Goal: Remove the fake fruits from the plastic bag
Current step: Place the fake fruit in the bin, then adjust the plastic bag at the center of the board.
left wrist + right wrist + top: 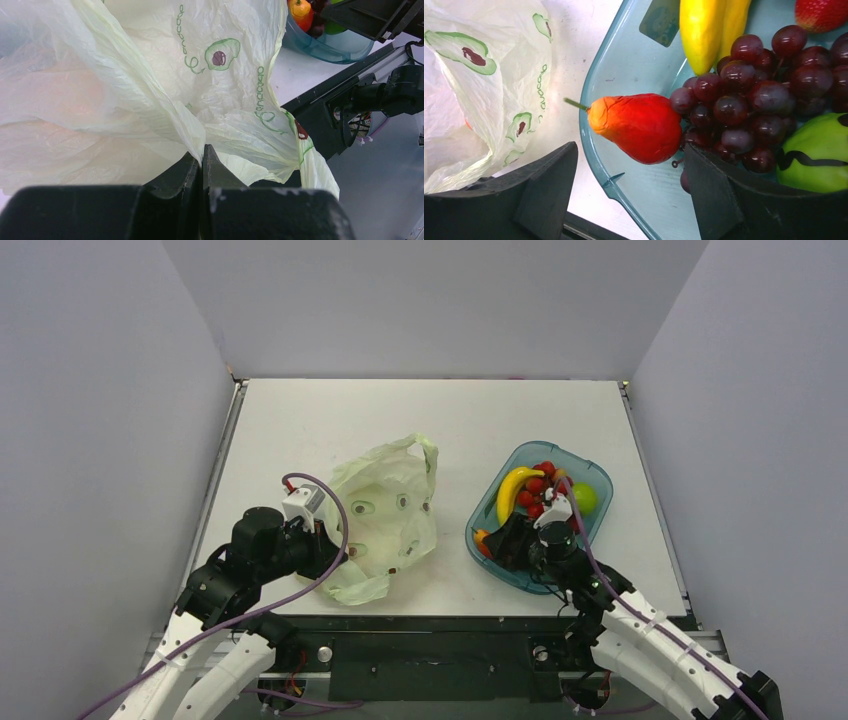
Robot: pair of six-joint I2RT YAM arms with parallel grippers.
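While the plastic bag (385, 508) lies slack and crumpled on the bench (330, 415), left of centre, we judge the unloading mostly done. In the blue tray (597, 472), to the right of the bag and apart from it, we count the banana (512, 490), a red-orange fruit (641, 127) with a thin stem, a strawberry (824, 12), a grape bunch (744, 95) and a green fruit (819, 150). The red-orange fruit rests on the tray floor at the near-left corner, against the grapes.

Left to do: uncertain. A faint orange-pink cast shows through the bag film in the left wrist view, and a small orange spot shows through it in the right wrist view. We cannot tell whether a fruit is inside. No bulge is obvious from above.

Left arm (235, 565): folded low at the bag's near-left edge. The left jaws are fully closed, with a fold of bag film pinched between the tips.

Right arm (600, 595): reaching forward over the tray's near edge, wrist tilted down. The right jaws stand wide apart and grip nothing. They straddle the red-orange fruit, one finger on the bag side of the tray wall, the other by the grapes. We read the fruit as set down, leaving this arm free for the bag.
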